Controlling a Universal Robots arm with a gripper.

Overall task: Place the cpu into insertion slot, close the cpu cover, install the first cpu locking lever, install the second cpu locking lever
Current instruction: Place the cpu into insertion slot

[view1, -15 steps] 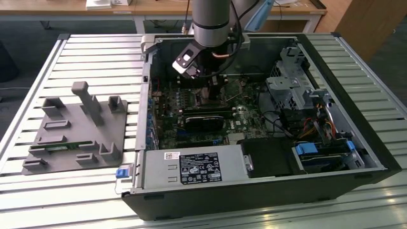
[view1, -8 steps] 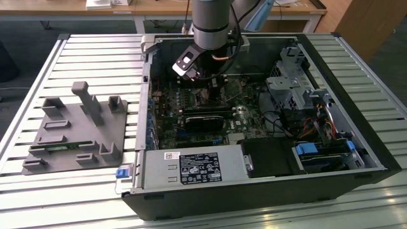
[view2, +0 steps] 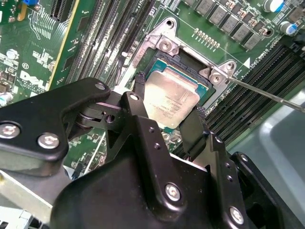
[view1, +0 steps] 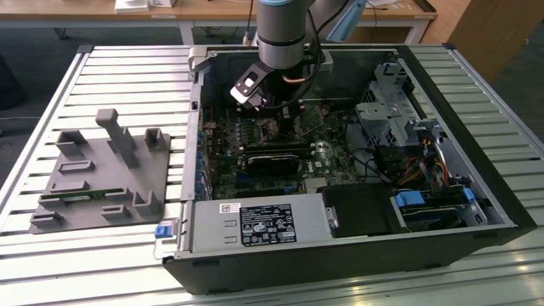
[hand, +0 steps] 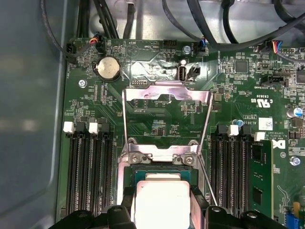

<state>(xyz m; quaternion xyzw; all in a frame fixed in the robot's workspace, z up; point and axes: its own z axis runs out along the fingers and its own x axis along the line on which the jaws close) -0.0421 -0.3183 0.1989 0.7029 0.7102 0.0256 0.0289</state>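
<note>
In the exterior view an open black computer case (view1: 323, 268) is seen lying on a ribbed metal table (view1: 119, 70). A grey moulded fixture (view1: 102, 175) is set on the slats to the exterior view's left of it, and a labelled power supply box (view1: 255, 226) is fitted at the near edge of the case. The gripper (view1: 265, 105) is placed inside the far part of the case, over the green board. In the second wrist view the cpu (view2: 174, 102), a small flat square with a dull silver-grey face, is gripped at two opposite edges by the matt black fingers (view2: 193, 131). It is framed by the black rim of the insertion slot (view2: 190, 63); whether it is fully seated cannot be told. A thin wire lever (view2: 267, 93) is seen slanting away from one corner of the slot. In the first wrist view the cpu cover (hand: 167, 95), a thin shiny frame plate with a window cut through it, is swung open beyond the slot. Rows of black memory slots (hand: 88, 171) are ranged on either side, and a round coin cell (hand: 108, 68) and dark cables (hand: 205, 24) are seen further off
</note>
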